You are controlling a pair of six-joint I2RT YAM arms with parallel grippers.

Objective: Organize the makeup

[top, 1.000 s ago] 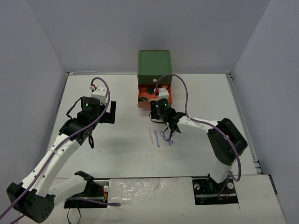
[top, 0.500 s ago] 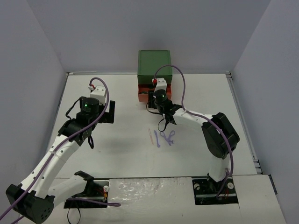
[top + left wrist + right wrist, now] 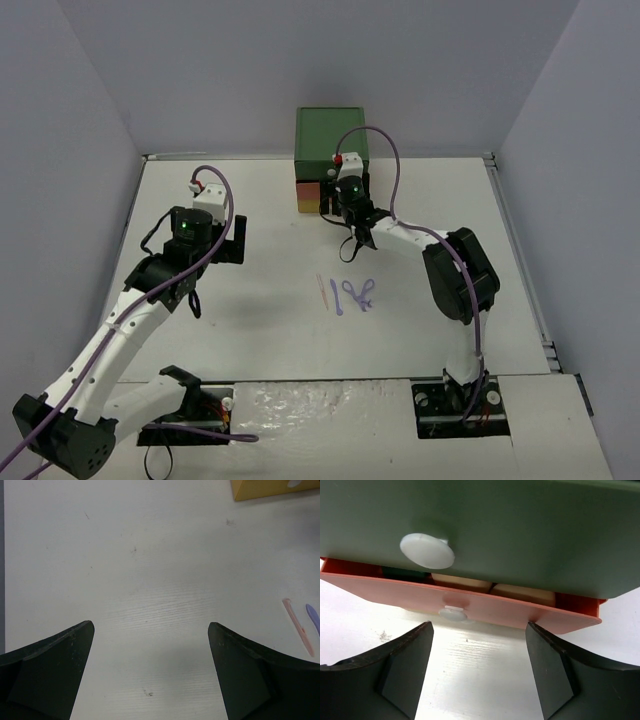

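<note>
The left gripper point(image 3: 151, 625) hangs over bare tabletop point(image 3: 150, 555) on the left half, jaws spread wide and holding nothing. To its right, about the middle of the tabletop, lie the loose pieces: a pale orange stick point(image 3: 322, 292) and, just beside it, two lilac tools point(image 3: 352, 295). All of them are flat on the surface and well apart from either gripper. I judge these to be what is left to put away.

At the middle of the far edge stands the drawer box point(image 3: 331, 140). Its orange drawer point(image 3: 520, 615) is nearly shut beneath the green drawer point(image 3: 520, 530). The narrow gap shows two tan sponges point(image 3: 460, 583) and something dark green point(image 3: 402, 572), probably a disc, already inside. So that part of the sorting looks done. What the other drawers hold cannot be seen.

The right gripper point(image 3: 479, 630) sits just in front of the orange drawer's white knob point(image 3: 452, 612), fingers parted and empty.
</note>
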